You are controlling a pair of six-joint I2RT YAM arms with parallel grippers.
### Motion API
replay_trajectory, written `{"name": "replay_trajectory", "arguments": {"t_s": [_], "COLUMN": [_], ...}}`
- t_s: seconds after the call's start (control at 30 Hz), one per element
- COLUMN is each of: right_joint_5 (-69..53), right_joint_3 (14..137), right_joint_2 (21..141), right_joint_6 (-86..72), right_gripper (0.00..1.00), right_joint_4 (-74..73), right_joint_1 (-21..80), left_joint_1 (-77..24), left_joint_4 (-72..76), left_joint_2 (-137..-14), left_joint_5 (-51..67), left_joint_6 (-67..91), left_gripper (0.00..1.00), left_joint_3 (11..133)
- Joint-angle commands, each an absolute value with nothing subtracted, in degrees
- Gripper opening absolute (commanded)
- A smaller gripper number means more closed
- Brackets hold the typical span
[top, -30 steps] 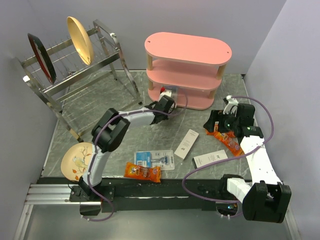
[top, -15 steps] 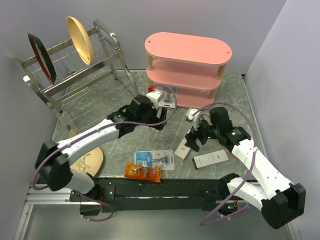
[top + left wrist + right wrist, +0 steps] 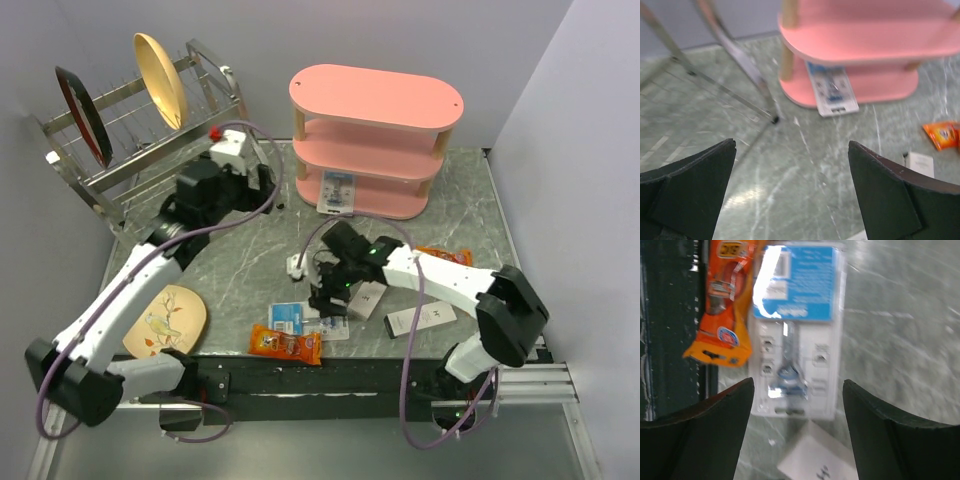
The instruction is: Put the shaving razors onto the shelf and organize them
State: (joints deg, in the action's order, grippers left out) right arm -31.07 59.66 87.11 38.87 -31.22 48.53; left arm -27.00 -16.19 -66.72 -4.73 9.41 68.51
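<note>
Top external view: the first razor pack (image 3: 337, 190) lies on the bottom tier of the shelf (image 3: 376, 100), its near end projecting past the board edge. The second razor pack (image 3: 296, 318) lies flat on the desk (image 3: 240, 270), well in front of the shelf, under the right claw (image 3: 325, 292). Left wrist view: the left claw (image 3: 790, 195) stands apart and empty, facing the shelf. Right wrist view: the right claw (image 3: 797, 425) stands apart above the second razor pack, with an orange snack packet (image 3: 722, 315) just beside it. The pack is judged light, stiff and slippery. Grip across the long card edges, not the raised blister.
</note>
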Motion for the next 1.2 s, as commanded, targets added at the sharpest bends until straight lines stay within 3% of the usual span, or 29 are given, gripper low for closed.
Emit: {"name": "replay_trajectory", "arguments": {"t_s": [0.0, 0.13, 0.37, 0.53, 0.8, 0.87, 0.93, 1.17], "right_joint_5": [-29.18, -27.69, -20.75, -16.35, -10.46, -10.02, -9.41, -10.46], "right_joint_3": [62.75, 63.10, 61.97, 59.42, 55.46, 55.63, 55.55, 62.65], "right_joint_2": [90.69, 93.86, 98.52, 99.67, 99.58, 99.75, 99.67, 92.82], "right_joint_6": [37.45, 38.14, 35.34, 34.37, 37.62, 37.71, 37.09, 25.70], "right_gripper": [0.75, 0.72, 0.56, 0.38, 0.37, 0.24, 0.00, 0.00], "right_joint_4": [-27.60, -26.81, -21.36, -18.55, -17.14, -17.23, -16.44, -19.24], "right_joint_1": [52.46, 54.75, 58.44, 60.64, 61.44, 61.52, 61.52, 56.35], "left_joint_1": [-22.86, -19.78, -16.70, -15.82, -15.38, -15.29, -15.12, -14.85], "left_joint_4": [-12.92, -13.27, -13.54, -13.97, -13.45, -13.27, -13.10, -13.01], "left_joint_2": [-59.52, -55.73, -52.30, -51.86, -52.12, -52.29, -52.47, -53.70], "left_joint_5": [-3.08, -2.11, -0.79, -0.53, -0.88, -0.44, -0.53, -0.53], "left_joint_6": [8.09, 8.26, 10.63, 11.25, 11.60, 12.13, 12.57, 11.95], "left_gripper": [0.99, 0.99, 0.99, 0.99, 0.99, 0.99, 0.99, 0.99], "left_joint_3": [66.36, 63.99, 61.79, 62.05, 62.05, 61.96, 62.05, 62.84]}}
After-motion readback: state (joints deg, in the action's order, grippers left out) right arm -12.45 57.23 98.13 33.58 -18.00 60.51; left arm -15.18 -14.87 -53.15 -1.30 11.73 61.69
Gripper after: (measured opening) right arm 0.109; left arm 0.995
